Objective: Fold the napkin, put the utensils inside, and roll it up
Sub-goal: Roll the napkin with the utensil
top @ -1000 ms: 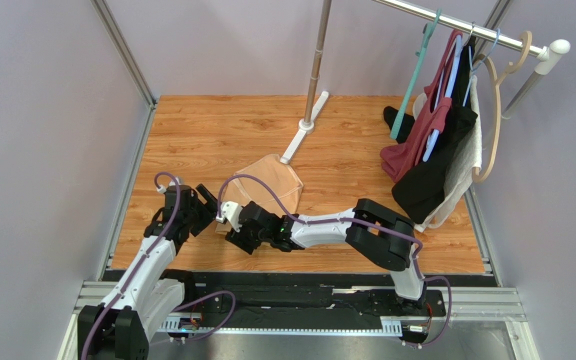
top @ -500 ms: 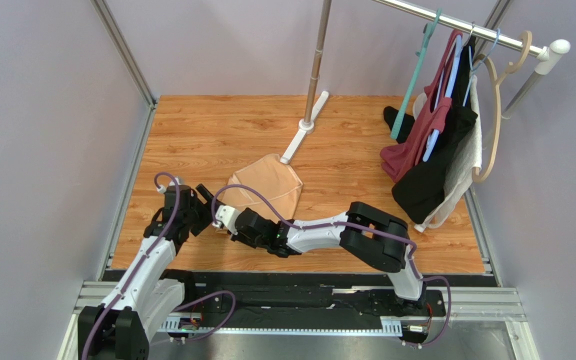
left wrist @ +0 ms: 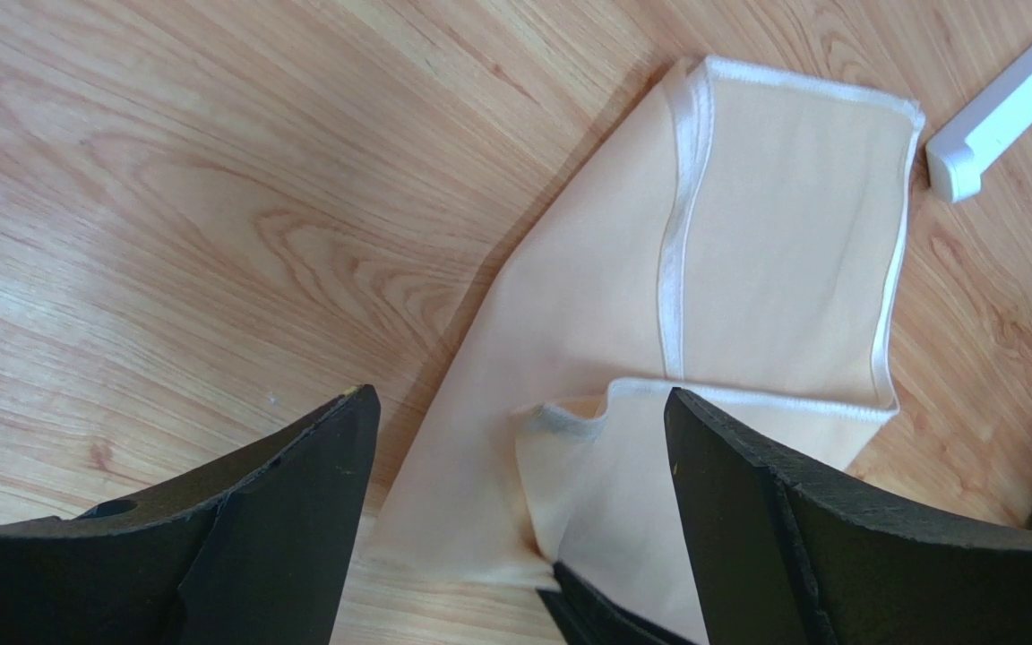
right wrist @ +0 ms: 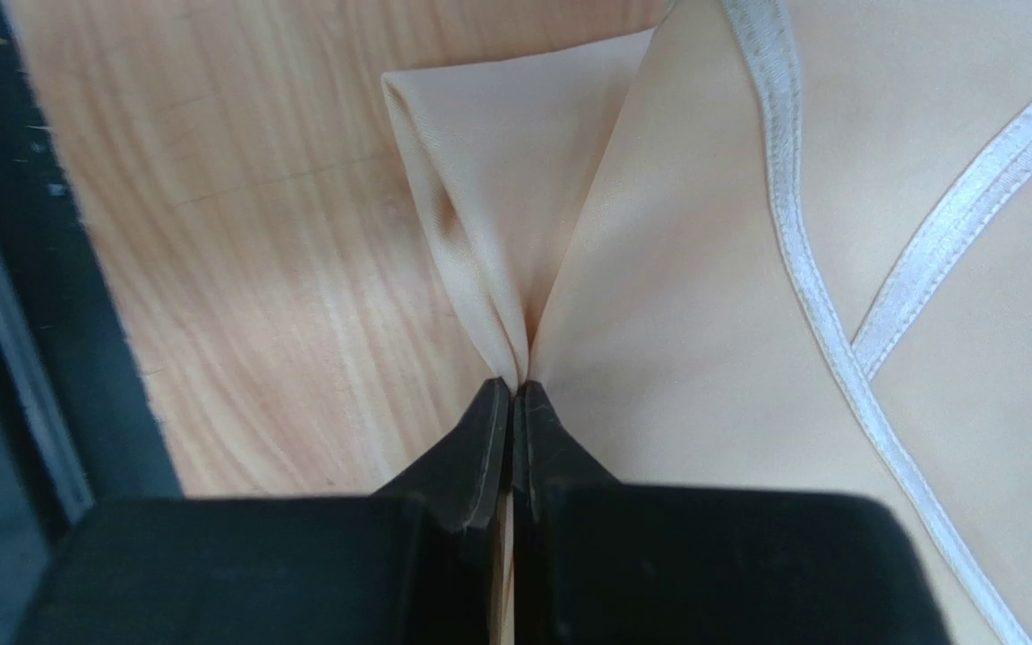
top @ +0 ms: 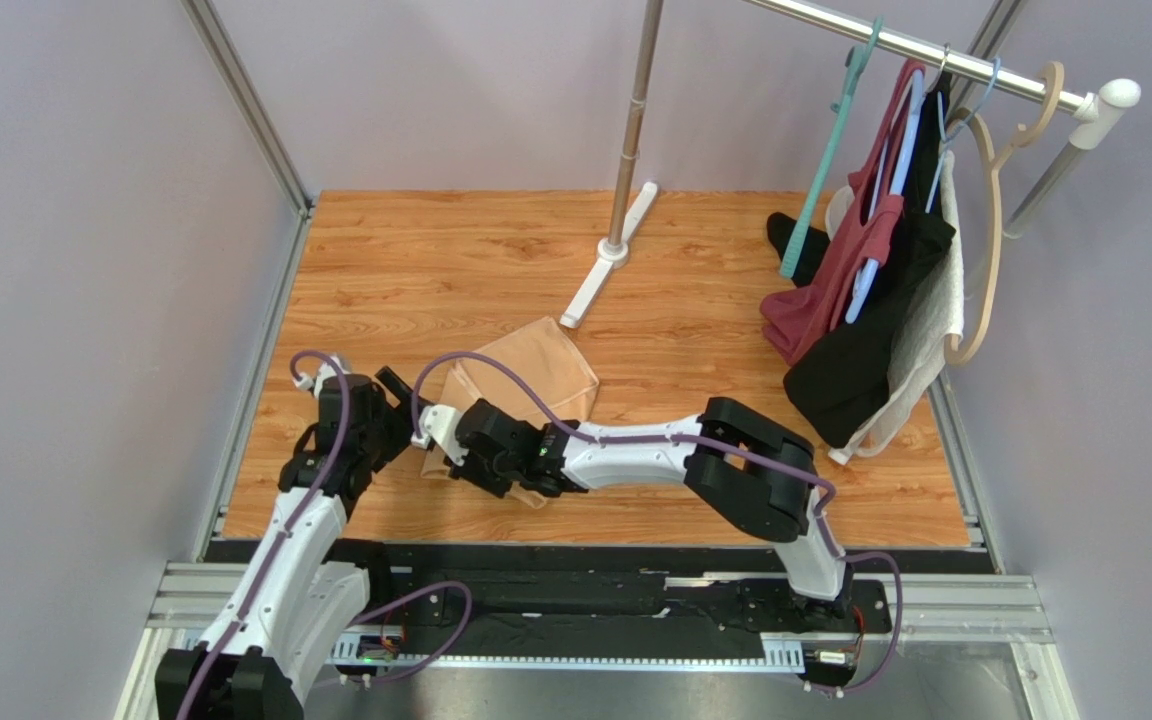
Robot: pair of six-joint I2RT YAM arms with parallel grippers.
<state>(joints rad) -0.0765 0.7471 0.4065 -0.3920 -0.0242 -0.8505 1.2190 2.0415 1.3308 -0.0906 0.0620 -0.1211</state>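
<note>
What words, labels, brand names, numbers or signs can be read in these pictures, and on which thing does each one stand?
No text can be read in any view.
The napkin is plain fabric with only a pale hem.
The wooden table shows only grain.
The hanging garments show no print or tag.
The arms show no legible marking at this size.

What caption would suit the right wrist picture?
Right gripper pinching a fold of the peach napkin, wooden table beneath.
</note>
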